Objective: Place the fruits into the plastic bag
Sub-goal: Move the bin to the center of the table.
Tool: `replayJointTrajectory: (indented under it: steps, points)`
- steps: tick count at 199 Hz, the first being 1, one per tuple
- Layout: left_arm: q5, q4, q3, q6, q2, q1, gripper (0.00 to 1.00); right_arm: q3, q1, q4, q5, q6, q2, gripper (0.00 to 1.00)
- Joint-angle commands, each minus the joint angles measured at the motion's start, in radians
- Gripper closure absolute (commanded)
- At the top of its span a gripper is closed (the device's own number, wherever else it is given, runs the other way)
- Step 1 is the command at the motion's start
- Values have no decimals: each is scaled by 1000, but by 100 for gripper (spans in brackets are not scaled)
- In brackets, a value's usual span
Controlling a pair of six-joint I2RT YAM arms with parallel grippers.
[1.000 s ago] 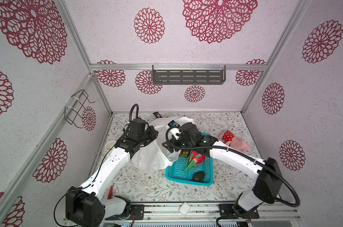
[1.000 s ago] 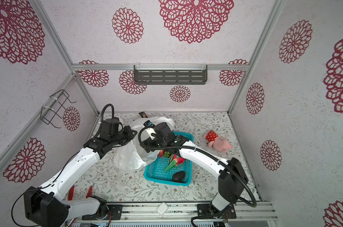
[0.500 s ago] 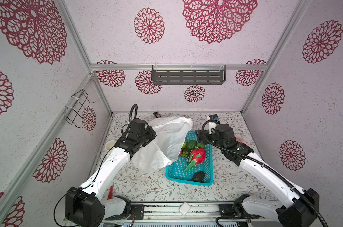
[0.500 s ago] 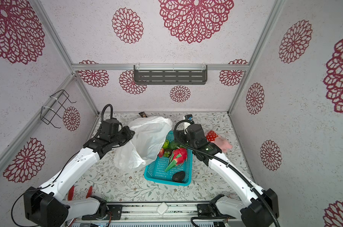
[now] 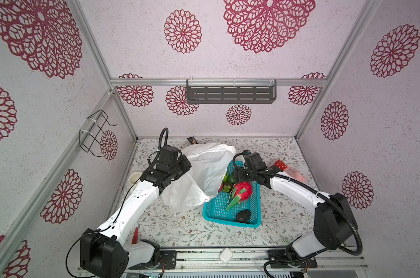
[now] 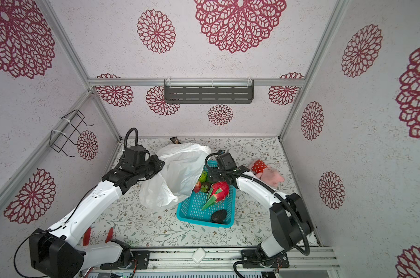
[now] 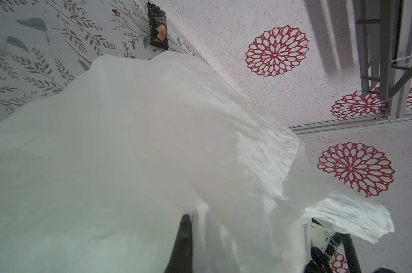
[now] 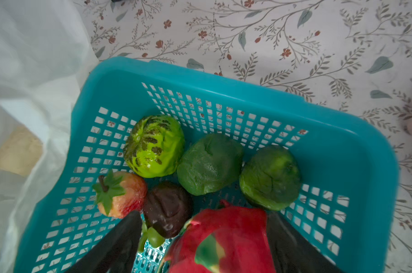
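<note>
white crinkly plastic bag [image 5: 207,168], red-pink dragon fruit [image 5: 244,190]

Left gripper [image 7: 191,225]: only one finger [image 7: 181,238] shows, rest buried in bag [image 7: 129,153] folds; in both top views its tips sit behind the bag too. Right gripper [image 8: 203,245]: fingers [image 8: 120,245] and dragon fruit [image 8: 223,236] cut off by frame edge, can't tell if they touch. From the top, right arm [image 5: 253,162] covers the 12 o'clock end of the basket [image 5: 217,207]. Mangosteen's green cap shows beside a finger. Tan patch [image 8: 18,151] showing through bag: unidentifiable. Red bits [image 6: 86,237] at 7 o'clock on the table [image 6: 180,231], half under left arm [image 6: 91,207], too small to name.
</note>
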Motion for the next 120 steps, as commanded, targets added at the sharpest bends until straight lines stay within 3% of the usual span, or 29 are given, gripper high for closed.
replayJointTrajectory:
  steps: [1, 120]
  points:
    - [-19, -8, -1, -5, -19, 6, 100, 53, 1, -27, -13, 14, 34, 15]
    - [-26, -31, 3, 11, -12, 6, 100, 185, -5, -97, 13, 3, 293, 15]
